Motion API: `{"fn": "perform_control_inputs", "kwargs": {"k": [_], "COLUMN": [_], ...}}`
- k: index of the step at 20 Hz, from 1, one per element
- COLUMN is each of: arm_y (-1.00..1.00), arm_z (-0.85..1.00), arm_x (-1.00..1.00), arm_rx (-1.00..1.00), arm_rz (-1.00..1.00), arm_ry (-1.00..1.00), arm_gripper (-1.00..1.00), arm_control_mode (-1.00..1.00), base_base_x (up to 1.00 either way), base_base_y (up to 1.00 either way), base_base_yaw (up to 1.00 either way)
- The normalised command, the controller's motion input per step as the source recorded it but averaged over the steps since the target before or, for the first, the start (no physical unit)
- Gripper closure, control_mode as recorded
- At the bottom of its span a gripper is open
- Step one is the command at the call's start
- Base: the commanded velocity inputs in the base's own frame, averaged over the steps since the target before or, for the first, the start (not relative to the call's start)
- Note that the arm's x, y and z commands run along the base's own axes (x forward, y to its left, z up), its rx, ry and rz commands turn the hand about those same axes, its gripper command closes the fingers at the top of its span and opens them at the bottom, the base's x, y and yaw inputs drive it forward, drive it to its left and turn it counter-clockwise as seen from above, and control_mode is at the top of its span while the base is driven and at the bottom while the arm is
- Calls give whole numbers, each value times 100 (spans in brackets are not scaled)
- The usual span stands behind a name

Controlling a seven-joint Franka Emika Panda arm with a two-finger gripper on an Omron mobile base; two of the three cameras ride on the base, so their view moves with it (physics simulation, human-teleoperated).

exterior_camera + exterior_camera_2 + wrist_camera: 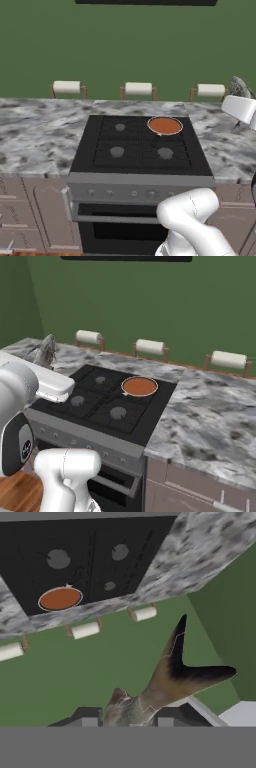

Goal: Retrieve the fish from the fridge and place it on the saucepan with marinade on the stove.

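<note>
The fingers (129, 717) hold the fish (165, 682) between them; its forked tail juts up and away from the hand. In the left base view the fish (239, 86) hangs at the far right, above the bench (35, 135) and well clear of the stove (140, 145). The saucepan (165, 125) sits on the stove's rear right burner, its marinade (165, 125) a flat orange disc. Three paper-towel rolls (138, 89) line the green wall (125, 45) behind the bench.
</note>
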Motion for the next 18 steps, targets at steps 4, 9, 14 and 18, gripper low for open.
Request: {"fn": "perform_control_inputs", "kwargs": {"k": [4, 9, 14, 18], "arm_y": [0, 0, 0, 0], "arm_z": [0, 0, 0, 0], "arm_x": [0, 0, 0, 0], "arm_rx": [0, 0, 0, 0], "arm_rz": [0, 0, 0, 0], "arm_ry": [0, 0, 0, 0], "arm_gripper": [100, 100, 100, 100], "arm_control_mode": [100, 100, 100, 100], "base_base_x": [23, 8, 16, 11], "base_base_y": [-13, -3, 17, 34], "base_base_yaw": [-31, -32, -23, -17]}}
